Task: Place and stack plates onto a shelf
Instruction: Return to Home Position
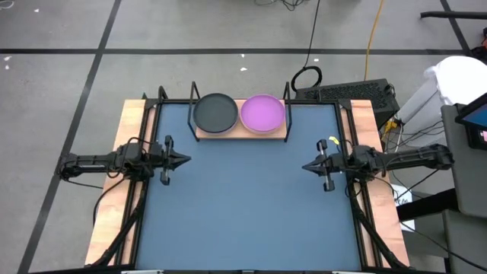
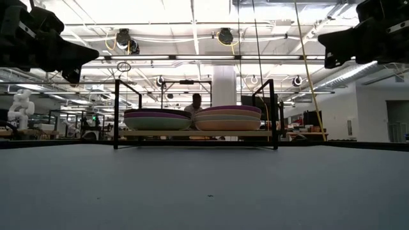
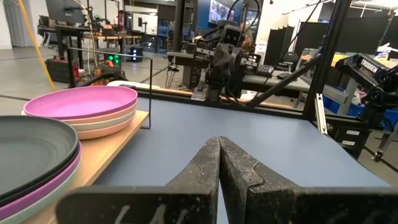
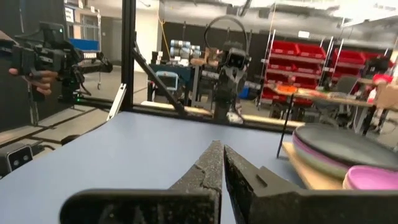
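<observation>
You have both stacks of plates on the shelf point(image 1: 240, 136) at the far edge of the blue mat point(image 1: 243, 213). The left stack is topped by a dark grey plate point(image 1: 216, 112), the right one by a purple plate point(image 1: 262, 113), and the two stacks sit just beside each other. Your left gripper point(image 1: 187, 160) hangs above the mat's left side, clenched and empty. Your right gripper point(image 1: 304, 167) hangs above the right side, likewise clenched and empty. Their tips point at each other, well apart and away from the shelf.
</observation>
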Controlling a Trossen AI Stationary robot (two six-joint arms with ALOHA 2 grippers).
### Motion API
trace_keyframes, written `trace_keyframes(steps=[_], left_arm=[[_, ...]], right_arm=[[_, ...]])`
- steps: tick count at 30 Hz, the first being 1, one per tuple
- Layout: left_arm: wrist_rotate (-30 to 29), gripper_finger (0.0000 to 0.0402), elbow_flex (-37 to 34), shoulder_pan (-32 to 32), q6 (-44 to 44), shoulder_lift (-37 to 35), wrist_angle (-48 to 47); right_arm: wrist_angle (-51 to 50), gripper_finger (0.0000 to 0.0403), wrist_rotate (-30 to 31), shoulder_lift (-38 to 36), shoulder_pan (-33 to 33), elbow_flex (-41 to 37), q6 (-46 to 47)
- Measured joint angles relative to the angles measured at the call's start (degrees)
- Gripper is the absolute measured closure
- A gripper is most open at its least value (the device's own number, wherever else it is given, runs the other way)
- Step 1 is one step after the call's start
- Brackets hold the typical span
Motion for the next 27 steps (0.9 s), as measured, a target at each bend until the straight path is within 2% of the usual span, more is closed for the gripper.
trace_keyframes(steps=[18, 27], left_arm=[[-0.04, 0.0394, 0.00, -0.01, 1.38, 0.00, -0.13], [0.13, 0.0394, 0.05, 0.00, 2.05, 0.00, -0.49]], right_arm=[[-16.33, 0.0403, 0.07, -17.70, 0.00, -0.02, 1.84], [-18.60, 0.0403, -1.50, -17.53, 0.00, -0.02, 1.92]])
